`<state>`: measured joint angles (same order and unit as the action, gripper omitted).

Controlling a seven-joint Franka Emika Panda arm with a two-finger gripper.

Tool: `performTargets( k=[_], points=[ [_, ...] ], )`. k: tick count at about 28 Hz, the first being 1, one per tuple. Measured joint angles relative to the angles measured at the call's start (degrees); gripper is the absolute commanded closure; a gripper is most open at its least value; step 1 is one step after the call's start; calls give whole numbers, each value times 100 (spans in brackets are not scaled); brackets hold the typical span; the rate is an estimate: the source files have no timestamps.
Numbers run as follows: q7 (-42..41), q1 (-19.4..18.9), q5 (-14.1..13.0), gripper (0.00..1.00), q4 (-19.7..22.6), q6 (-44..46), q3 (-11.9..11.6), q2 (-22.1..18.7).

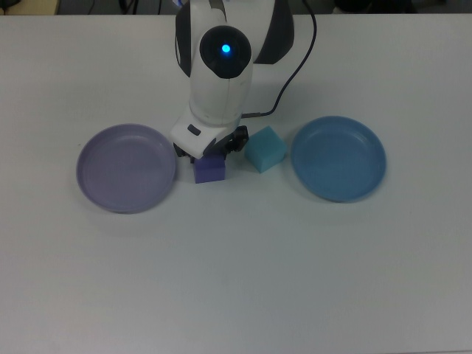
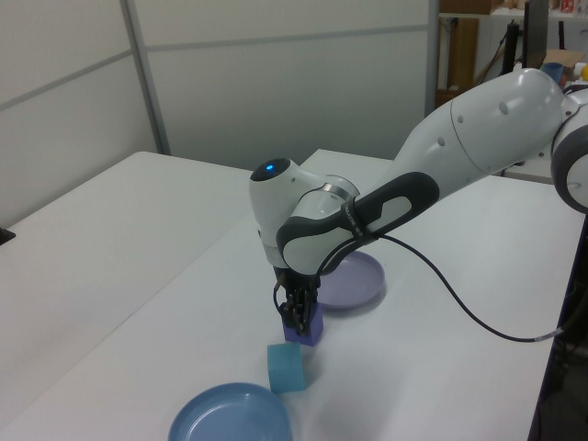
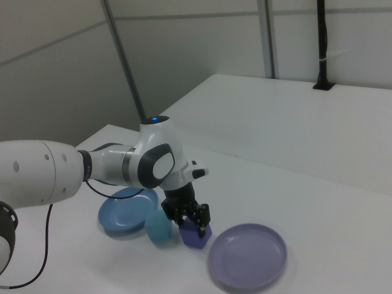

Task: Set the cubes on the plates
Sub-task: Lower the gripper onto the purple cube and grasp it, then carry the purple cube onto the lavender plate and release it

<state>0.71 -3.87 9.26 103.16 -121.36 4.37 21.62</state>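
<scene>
The violet-blue cube (image 1: 209, 169) is a small matte block with soft, foam-like faces, sitting flat on the white table (image 1: 243, 265) between the two plates, just beside the lavender plate's rim in the top view. In the right view its upper faces look deep violet and its corners slightly rounded. The gripper (image 1: 209, 152) is down over the cube's far half in the top view, a finger on either side of the block; in the right view the black fingers (image 3: 203, 215) straddle the cube (image 3: 195, 236), spread about as wide as it, but whether they press on its sides I cannot tell. The cube rests on the table. The turquoise cube (image 1: 265, 148), same size and turned at an angle, stands just to the top view's right of it, near but apart. The lavender plate (image 1: 127, 167) lies at the top view's left and the blue plate (image 1: 338, 158) at the top view's right, both round, shallow, raised-rimmed
</scene>
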Motion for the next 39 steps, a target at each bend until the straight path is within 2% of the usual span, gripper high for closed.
performTargets(
  k=[10,15,20,21,24,25,26,27,28,35,39],
  points=[
    [6,97,-19,100,-91,-10,-22,-131],
    [-59,423,-152,100,-147,-1,-84,-424],
    [-275,758,-159,99,-128,-23,-229,-454],
    [-312,813,-159,94,-119,-60,-251,-428],
    [-392,968,-159,88,-93,-249,-321,-287],
    [-398,1007,-159,81,-88,-322,-331,-233],
    [-400,1047,-159,66,-86,-393,-335,-171],
    [-401,1079,-159,8,-85,-453,-337,-112],
    [-402,1115,-160,0,-86,-531,-337,-28],
    [-400,1141,-234,0,-121,-596,-335,51],
    [-400,1130,-463,0,-183,-554,-314,-71]
  ],
)
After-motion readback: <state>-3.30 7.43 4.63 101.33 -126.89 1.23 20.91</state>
